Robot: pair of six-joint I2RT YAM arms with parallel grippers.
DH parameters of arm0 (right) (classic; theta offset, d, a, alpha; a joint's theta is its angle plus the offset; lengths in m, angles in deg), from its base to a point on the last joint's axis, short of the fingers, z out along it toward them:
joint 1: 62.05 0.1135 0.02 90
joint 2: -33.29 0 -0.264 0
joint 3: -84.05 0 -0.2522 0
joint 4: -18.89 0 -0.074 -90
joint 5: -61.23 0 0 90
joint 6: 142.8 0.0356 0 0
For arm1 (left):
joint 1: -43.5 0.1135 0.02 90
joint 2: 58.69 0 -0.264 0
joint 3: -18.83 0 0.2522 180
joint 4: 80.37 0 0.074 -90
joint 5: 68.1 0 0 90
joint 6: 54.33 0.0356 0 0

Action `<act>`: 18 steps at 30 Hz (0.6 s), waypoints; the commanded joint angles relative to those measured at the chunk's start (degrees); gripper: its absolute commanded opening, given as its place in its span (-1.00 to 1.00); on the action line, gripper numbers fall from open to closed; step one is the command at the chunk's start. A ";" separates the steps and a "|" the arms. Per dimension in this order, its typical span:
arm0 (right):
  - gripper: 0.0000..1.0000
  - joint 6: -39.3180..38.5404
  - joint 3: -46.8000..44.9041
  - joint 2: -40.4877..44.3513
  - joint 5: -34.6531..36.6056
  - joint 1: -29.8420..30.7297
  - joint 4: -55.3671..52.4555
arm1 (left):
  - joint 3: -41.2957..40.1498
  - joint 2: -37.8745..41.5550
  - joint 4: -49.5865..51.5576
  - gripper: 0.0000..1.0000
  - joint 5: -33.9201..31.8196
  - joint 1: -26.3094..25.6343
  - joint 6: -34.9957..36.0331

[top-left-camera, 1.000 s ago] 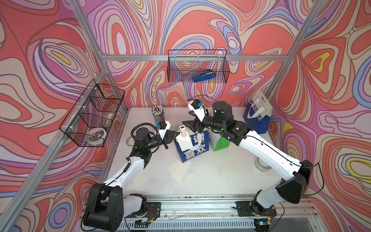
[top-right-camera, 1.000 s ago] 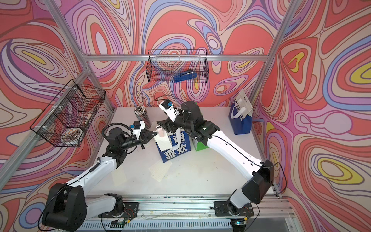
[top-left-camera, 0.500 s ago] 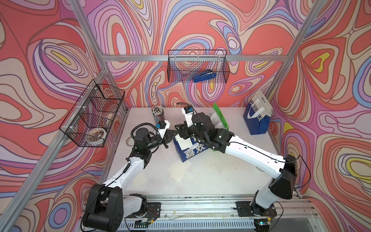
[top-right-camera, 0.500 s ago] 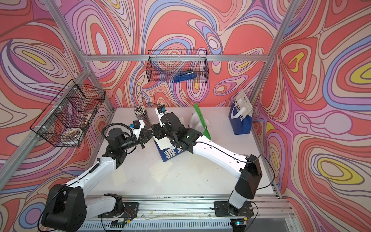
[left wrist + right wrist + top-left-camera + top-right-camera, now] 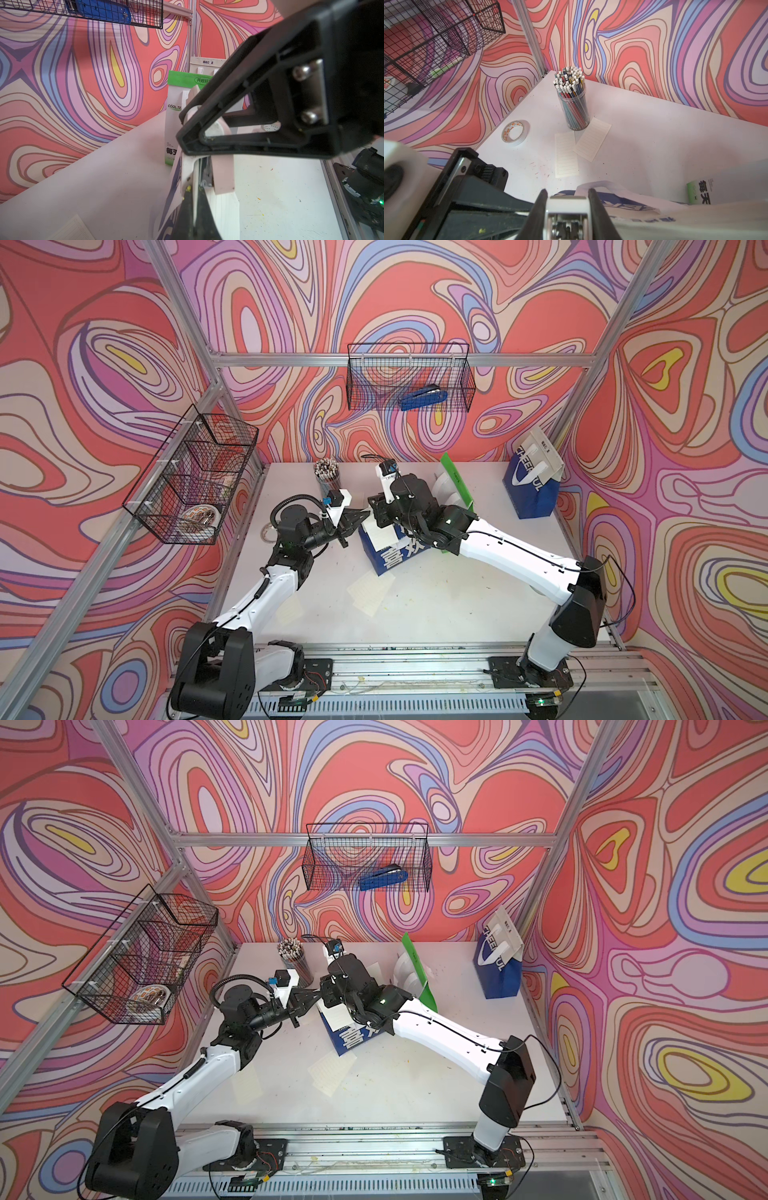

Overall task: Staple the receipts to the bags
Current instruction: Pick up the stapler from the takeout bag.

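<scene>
**Receipt (image 5: 380,535) and blue-white bag (image 5: 392,562): staple going in at the rim**

At the left, clamps the bag's top edge with the left gripper (image 5: 354,519), fingers pressed together on the rim just beside the slip. Cannot tell whether the slip's corner sits inside that pinch too. Holds the bag upright near the middle of the table (image 5: 457,605), receipt flat against its upper face.

Over the last second, has swung the right gripper (image 5: 567,193) from above the bag's far side across to this same top edge, facing the left one, and has drawn its fingers in. Grips a white stapler (image 5: 566,209) between those fingers, one on each flank and touching it, over the bag's mouth. Reads as a squeeze in progress, so probably a staple being driven; shows no staple yet.

Uncovers, by that swing, the green-white bag (image 5: 455,485) behind, leaning. Leaves the CHEERFUL bag (image 5: 532,489) well apart at the far right. Cannot tell whether either carries a slip. Leaves loose receipts (image 5: 371,593) flat on the table in front, waiting.
</scene>
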 commanded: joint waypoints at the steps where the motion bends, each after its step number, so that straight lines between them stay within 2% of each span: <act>1: -0.63 -2.58 -1.73 5.34 0.90 0.39 5.61 | 0.36 1.93 -3.03 -1.00 0.06 -0.33 0.73; 6: -0.62 -7.74 -3.63 11.10 1.73 0.37 9.22 | 0.42 2.76 -0.68 -1.00 -1.91 -0.33 2.24; 11: -0.63 -8.03 -7.76 19.05 14.62 -0.42 3.29 | 1.10 2.32 0.33 -1.00 -3.03 -0.34 2.16; 14: -0.69 -1.06 -9.72 24.09 23.44 -2.64 -6.33 | 1.71 1.77 0.15 -1.00 -3.34 -0.33 1.65; 18: -0.77 13.65 -12.94 30.90 27.67 -6.88 -22.60 | 2.29 1.71 -0.02 -1.00 -4.59 -0.33 1.41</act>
